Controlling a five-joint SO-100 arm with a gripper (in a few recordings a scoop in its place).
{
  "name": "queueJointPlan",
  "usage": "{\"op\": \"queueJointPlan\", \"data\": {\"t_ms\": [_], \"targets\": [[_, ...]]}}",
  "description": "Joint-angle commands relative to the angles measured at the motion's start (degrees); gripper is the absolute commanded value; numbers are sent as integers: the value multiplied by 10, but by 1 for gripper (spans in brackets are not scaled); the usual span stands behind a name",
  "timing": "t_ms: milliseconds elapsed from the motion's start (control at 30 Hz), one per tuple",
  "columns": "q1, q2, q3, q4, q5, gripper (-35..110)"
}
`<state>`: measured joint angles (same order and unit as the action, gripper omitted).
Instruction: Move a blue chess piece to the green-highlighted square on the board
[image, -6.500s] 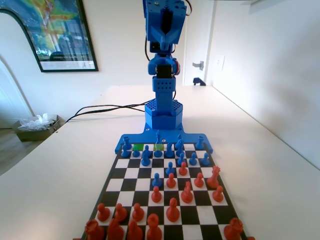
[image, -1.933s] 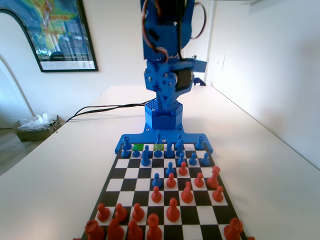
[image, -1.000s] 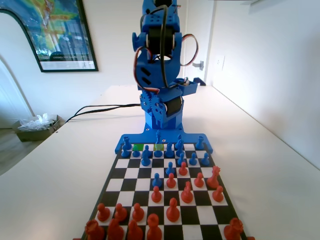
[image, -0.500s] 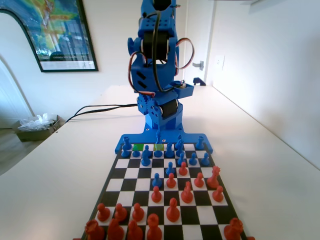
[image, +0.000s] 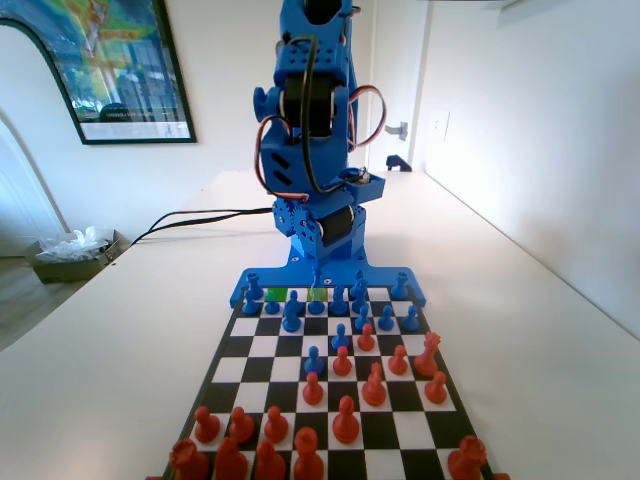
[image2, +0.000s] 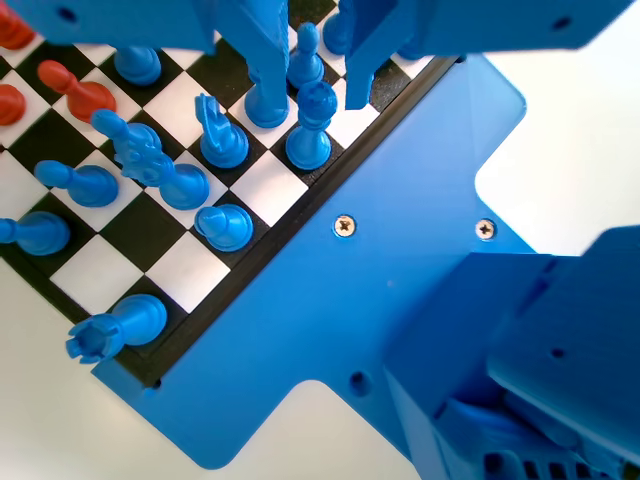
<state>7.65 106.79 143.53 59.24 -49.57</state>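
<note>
On the board (image: 262, 345), the blue chess piece (image: 316, 274) stands tall and thin in the far row, on the paler yellow-green square. The green-highlighted square (image: 277, 294) lies two squares to its left in the fixed view, with no piece on it. My gripper (image: 317, 252) hangs just above that far row, over the tall piece. In the wrist view my gripper (image2: 314, 88) is open with nothing between its jaws. Beneath it stand several blue back-row pieces, a round-headed one (image2: 309, 132) closest under the gap. Which of them is the tall piece I cannot tell.
Blue pawns and other blue pieces crowd the two far rows, with a blue rook (image: 253, 285) at the far left corner and another rook (image2: 108, 328) in the wrist view. Red pieces (image: 345, 420) fill the near half. A black cable (image: 200, 216) runs across the table.
The arm has folded down from upright, bringing the gripper low over the far row of the board. No piece has moved.
</note>
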Motion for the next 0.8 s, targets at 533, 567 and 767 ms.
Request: {"op": "queueJointPlan", "data": {"t_ms": [533,567,767], "targets": [[11,-11,26,-33,-22,9],[12,-14,25,-37,-24,9],[19,-21,26,-48,-33,9]]}}
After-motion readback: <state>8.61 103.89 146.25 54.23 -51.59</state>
